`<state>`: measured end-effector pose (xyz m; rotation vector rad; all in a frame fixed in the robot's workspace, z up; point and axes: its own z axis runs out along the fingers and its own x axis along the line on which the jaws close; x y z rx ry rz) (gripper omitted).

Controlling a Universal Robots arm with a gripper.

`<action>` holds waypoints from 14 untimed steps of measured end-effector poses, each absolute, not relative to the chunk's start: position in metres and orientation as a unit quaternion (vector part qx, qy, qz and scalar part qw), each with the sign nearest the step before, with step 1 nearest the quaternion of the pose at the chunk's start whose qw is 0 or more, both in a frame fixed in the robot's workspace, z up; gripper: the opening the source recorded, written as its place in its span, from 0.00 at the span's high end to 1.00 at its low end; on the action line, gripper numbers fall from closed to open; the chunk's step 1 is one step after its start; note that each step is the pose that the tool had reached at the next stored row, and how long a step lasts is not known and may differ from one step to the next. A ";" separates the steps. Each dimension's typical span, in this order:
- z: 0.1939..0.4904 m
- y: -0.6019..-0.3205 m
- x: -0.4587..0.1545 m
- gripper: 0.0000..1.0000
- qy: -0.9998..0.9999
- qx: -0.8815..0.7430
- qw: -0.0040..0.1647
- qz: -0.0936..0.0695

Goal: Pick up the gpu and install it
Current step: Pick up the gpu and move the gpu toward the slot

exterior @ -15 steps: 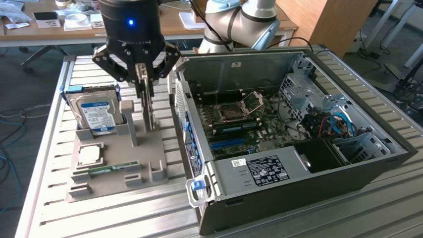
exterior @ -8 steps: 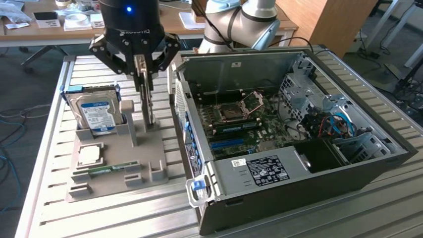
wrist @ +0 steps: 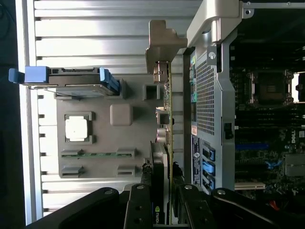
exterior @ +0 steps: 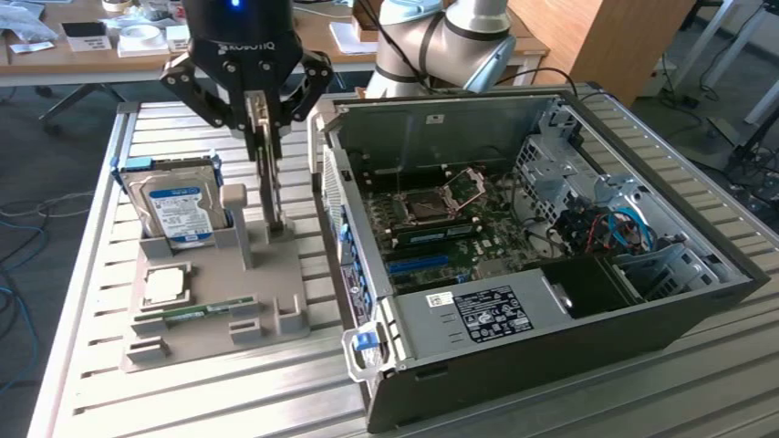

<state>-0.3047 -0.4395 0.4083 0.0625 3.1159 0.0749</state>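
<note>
Closest to the exterior camera stands the open computer case [exterior: 572, 360], its corner with a blue latch [exterior: 363, 345] at six o'clock in that view and its circuit board [exterior: 462, 228] bare inside. At nine o'clock of the case, a gray holder tray [exterior: 195, 342] lies on the slatted bench [exterior: 244, 392]. A hard drive [exterior: 181, 210] with a blue label stands on edge at the tray's eleven o'clock corner. A square chip [exterior: 164, 285] sits at six o'clock of the drive, and a green memory stick [exterior: 210, 310] lies flat at five o'clock of the chip.

At eleven o'clock in the exterior view, the pincer [exterior: 265, 123] is closed narrow on the gpu [exterior: 273, 182], gripping its upper end. The gpu hangs upright and thin, with the drive at its nine o'clock and the case at its three o'clock, touching neither. Its lower end reaches the tray's post; whether it rests there I cannot tell.

From the wrist camera the gpu [wrist: 167, 143] shows edge-on, running from between the fingers [wrist: 140, 205] of the pincer [wrist: 167, 210] to its metal bracket [wrist: 162, 45], just beside the case's perforated wall.
</note>
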 end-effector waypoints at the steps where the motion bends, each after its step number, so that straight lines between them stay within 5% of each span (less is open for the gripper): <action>1: 0.409 -0.440 -0.305 0.73 0.999 0.020 0.012 0.024; 14: 0.412 -0.440 -0.302 0.73 0.999 0.020 0.012 0.024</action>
